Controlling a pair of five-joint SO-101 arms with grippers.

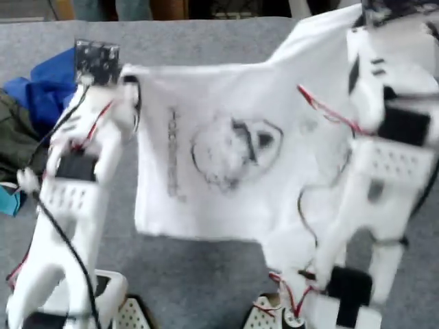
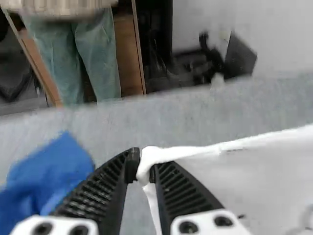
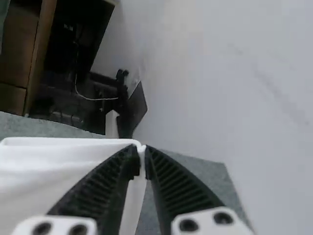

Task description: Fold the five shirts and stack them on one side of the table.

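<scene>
Grey table [image 1: 206, 41] under everything. White shirt [image 1: 226, 157] mid-frame, held up and spread wide, print toward camera; whether hem touches table, cannot tell. Left gripper [image 2: 142, 169] clamped on one top corner, right gripper [image 3: 141, 159] clamped on other. Step, by my judgement: spreading before first fold. Next: lower it flat onto table, both corners kept taut and level. Blue shirt [image 1: 41, 89] and dark shirt [image 1: 14, 140] heaped at left edge, close by left gripper, so snag risk there.

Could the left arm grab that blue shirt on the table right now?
Probably not yet: the left tool is shut on a corner of the white shirt. The blue shirt lies close beside it, with nothing between.
</scene>
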